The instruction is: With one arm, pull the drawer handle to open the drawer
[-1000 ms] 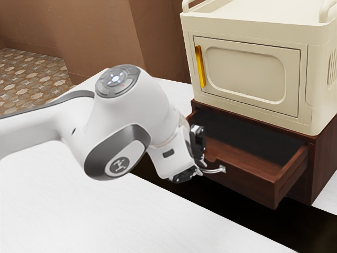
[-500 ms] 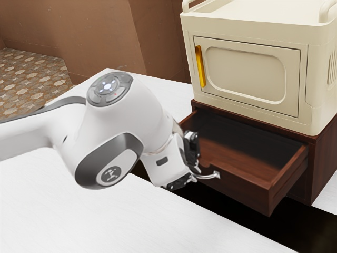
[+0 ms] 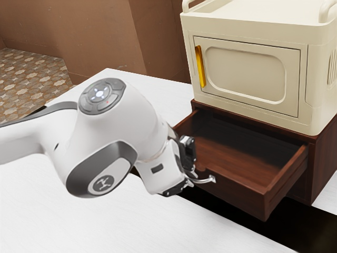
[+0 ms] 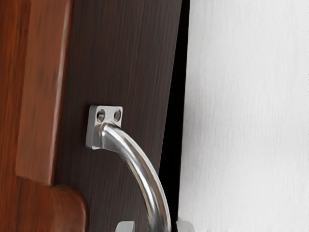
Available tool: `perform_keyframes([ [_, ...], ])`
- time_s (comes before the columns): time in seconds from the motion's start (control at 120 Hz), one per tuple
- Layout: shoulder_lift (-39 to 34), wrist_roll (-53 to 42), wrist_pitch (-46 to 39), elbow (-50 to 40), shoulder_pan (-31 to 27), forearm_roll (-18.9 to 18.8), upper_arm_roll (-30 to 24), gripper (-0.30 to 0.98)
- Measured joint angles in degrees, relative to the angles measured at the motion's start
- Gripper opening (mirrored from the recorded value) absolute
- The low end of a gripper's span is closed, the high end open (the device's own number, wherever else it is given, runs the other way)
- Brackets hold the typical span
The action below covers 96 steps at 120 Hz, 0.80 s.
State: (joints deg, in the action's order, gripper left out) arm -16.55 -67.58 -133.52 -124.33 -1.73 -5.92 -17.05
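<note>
1. The white arm (image 3: 105, 153) comes in over the table (image 3: 73, 221) from the exterior view's left, its hand low beside the drawer, probably so that the pull runs straight out from the housing
2. The gripper (image 3: 191, 178) is at the bowed part of the handle; whether the jaws are apart or clamped on the bar, I cannot tell
3. The curved metal handle (image 4: 145, 179) stands out from the drawer front, near the notch in its top edge; one screwed foot is in sight, between that notch and the front's corner toward the exterior view's right. The bow points outward, away from the housing, and its long axis seems to run along the front's length
4. The drawer (image 3: 239, 182) stands well out past the housing's front edge, so the task looks far along; easing straight outward would suit, since a sideways tug could lose the bar
5. The wooden housing (image 3: 324, 158) bears the cream cabinet (image 3: 247, 74), whose weight likely steadies it against the pull
</note>
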Motion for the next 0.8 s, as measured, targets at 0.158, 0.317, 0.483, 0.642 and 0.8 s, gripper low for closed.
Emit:
perform_keyframes([
  [0.158,-0.48,0.28,-0.02,-0.58,0.01,0.0,0.0,0.03],
  [0.317,-0.96,0.5,-0.02,-1.07,0.58,0.01,-0.01,0.02],
  [0.483,-1.84,0.66,0.15,-1.11,0.84,0.18,0.01,0.03],
  [0.642,-4.78,0.57,4.37,5.91,0.84,0.28,1.57,0.19],
  [0.8,-4.19,0.57,23.79,22.17,0.32,3.52,5.61,0.45],
])
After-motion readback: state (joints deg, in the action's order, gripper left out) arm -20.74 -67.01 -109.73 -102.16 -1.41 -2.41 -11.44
